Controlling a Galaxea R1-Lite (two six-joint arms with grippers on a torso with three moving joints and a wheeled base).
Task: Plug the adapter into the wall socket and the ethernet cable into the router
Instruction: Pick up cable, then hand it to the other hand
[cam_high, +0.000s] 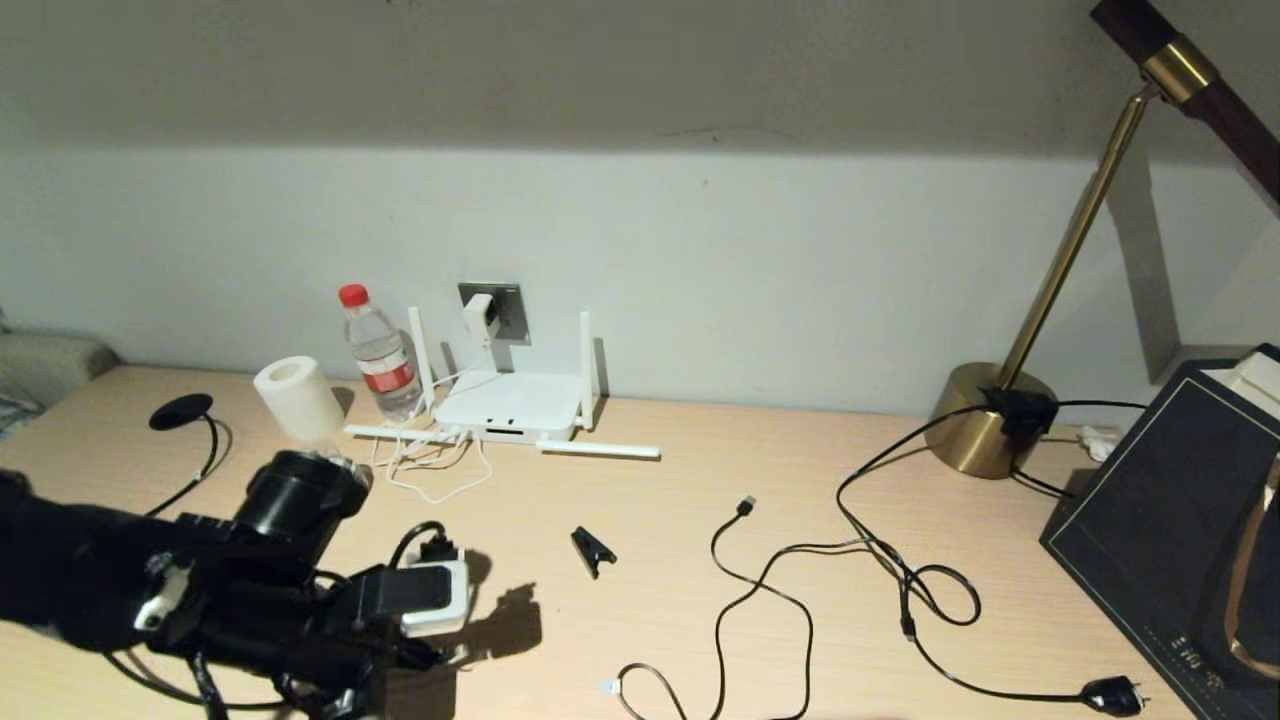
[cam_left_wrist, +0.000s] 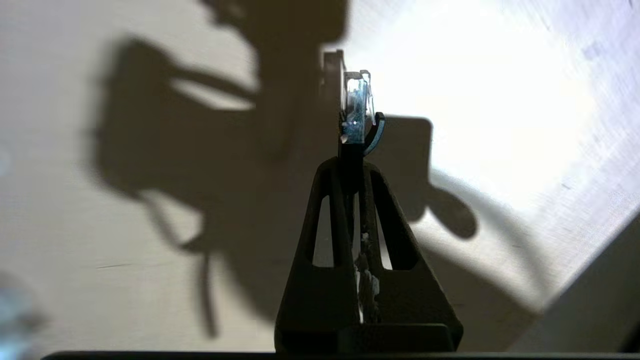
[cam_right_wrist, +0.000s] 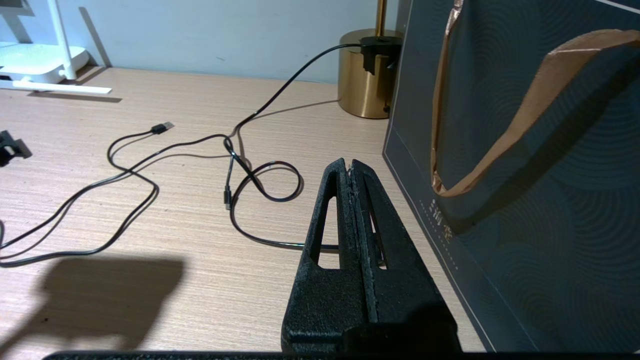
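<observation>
Gripping ethernet cable (cam_left_wrist: 358, 107) just behind clear connector, left pincer (cam_left_wrist: 352, 167) pressed tight on it, clip sticking out past tips so it can go straight into port. Arm low over near-left tabletop (cam_high: 700, 600), well short of target. Right pincer (cam_right_wrist: 352, 172) pressed together, empty, parked by dark gift bag (cam_right_wrist: 525, 175). Mid-tabletop: loose USB cable (cam_high: 760, 580), not task item. Far back: router (cam_high: 510, 405) against wall, antennas splayed. Adapter (cam_high: 480, 315) looks already seated in wall socket (cam_high: 512, 308), so power half judged done.
</observation>
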